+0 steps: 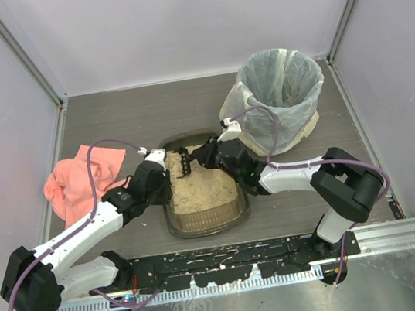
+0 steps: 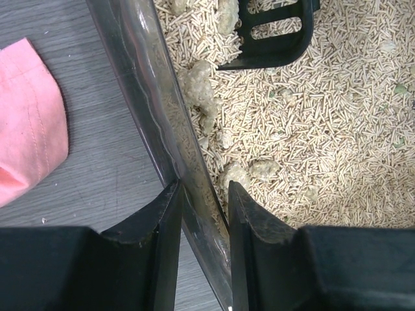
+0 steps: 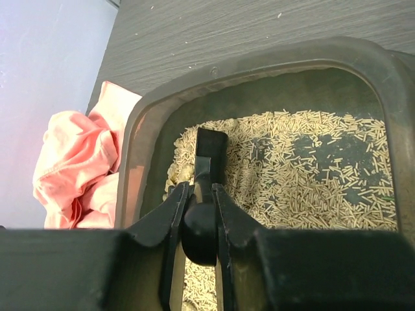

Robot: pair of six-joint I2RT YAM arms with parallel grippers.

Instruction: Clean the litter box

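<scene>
- The shallow rectangular dark brown translucent plastic litter box [image 1: 207, 223] is sitting at the centre of the top view on the grey wood-grain tabletop [image 1: 124, 121]. It is lying between the crumpled pink cloth [image 1: 79, 182] at centre left and the round bin lined with a pale translucent bag [image 1: 295, 115] at upper right.
- The left gripper [image 2: 203, 189] is pinching the tray's side wall, with one finger outside over the table and one inside against the tan pellet litter [image 2: 324, 129]. The jaws are nearly together, with only the wall between them. Judgement: this grip is anchoring the tray so it is not sliding or tipping while the other arm is working the litter.
- The right gripper [image 3: 200, 191] is clamping tight on the handle of the black slotted plastic scoop [image 3: 211, 149]. The scoop head is reaching into the upper-left part of the tray in the top view.
- Pale greenish-grey clumps [image 2: 200, 84] are lying along the inside of the gripped wall, with the scoop's edge just beside them at the top of the left wrist view. Judgement: the scoop is being aimed there because the waste is gathering there.
- Judgement: the bin is standing near the tray's upper-right corner, making a short carry for each load.
- Whether the scoop is carrying anything I cannot tell.
</scene>
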